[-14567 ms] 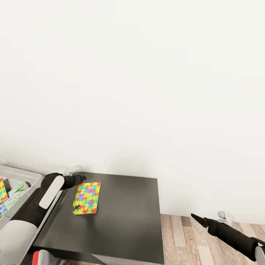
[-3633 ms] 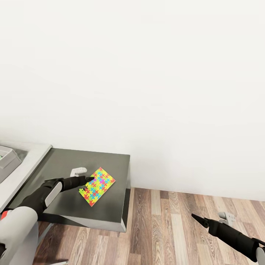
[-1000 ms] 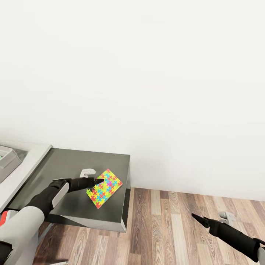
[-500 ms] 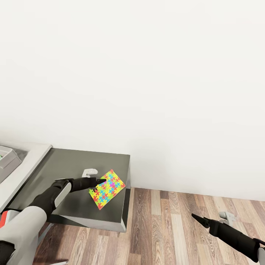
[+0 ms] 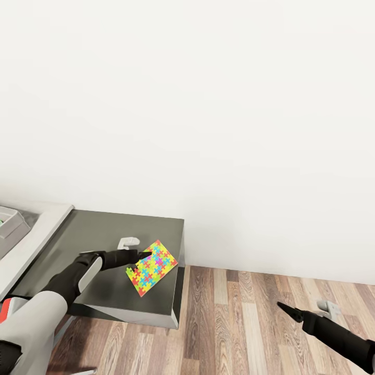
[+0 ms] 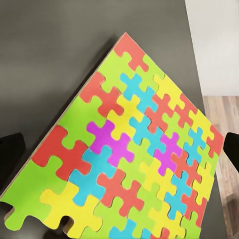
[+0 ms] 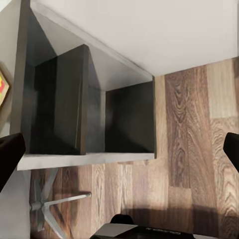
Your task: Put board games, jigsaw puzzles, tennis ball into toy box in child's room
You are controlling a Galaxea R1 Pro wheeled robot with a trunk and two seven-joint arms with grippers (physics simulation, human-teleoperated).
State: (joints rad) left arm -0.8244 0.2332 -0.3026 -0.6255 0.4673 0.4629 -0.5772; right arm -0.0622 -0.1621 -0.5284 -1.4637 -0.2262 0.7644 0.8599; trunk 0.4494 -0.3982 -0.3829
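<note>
A thin flat jigsaw puzzle (image 5: 151, 267) of yellow, red, blue, green and pink pieces lies at the dark worktop's (image 5: 99, 232) right edge; left gripper (image 5: 139, 257) spread apart beside it

The jigsaw puzzle (image 5: 151, 267) was pushed to the cabinet's (image 5: 104, 229) right edge; right pincer (image 5: 282, 305) shifted slightly right
</note>
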